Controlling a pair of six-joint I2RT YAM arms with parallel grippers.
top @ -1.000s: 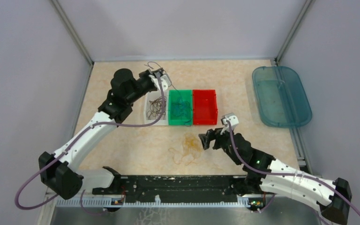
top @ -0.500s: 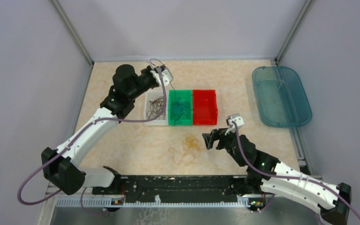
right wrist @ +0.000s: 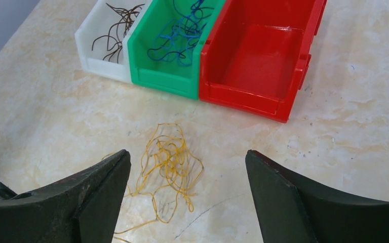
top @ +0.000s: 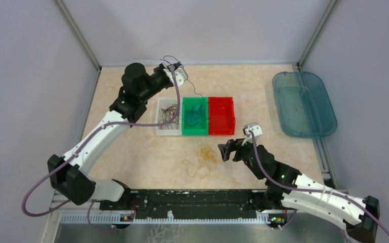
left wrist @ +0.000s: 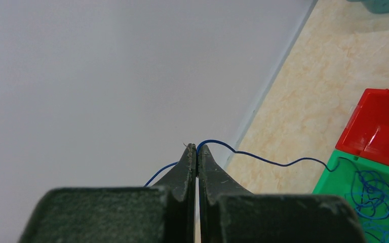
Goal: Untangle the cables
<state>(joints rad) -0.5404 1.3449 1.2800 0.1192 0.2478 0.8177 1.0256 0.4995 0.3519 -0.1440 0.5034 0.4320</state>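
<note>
My left gripper [top: 181, 75] hangs above the back of the bins, shut on one thin blue cable [left wrist: 263, 161]. That cable trails down from the fingertips [left wrist: 191, 152] into the green bin [top: 194, 129], where more blue cables [right wrist: 180, 30] lie. Dark brown cables [right wrist: 116, 28] lie in the white bin [top: 161, 126]. A loose yellow-orange tangle of cables [right wrist: 169, 159] rests on the table in front of the bins. My right gripper [right wrist: 187, 154] stands open well above the table, to the right of the tangle [top: 201, 162], touching nothing.
The red bin [right wrist: 263, 98] beside the green one holds nothing. A teal translucent tray [top: 304, 104] sits at the table's right edge. Grey walls close in the left, back and right. A black rail [top: 192, 197] runs along the near edge.
My left gripper has risen and moved back and right from over the white bin, drawing the blue cable up out of the green bin. The right gripper shifted slightly right.
</note>
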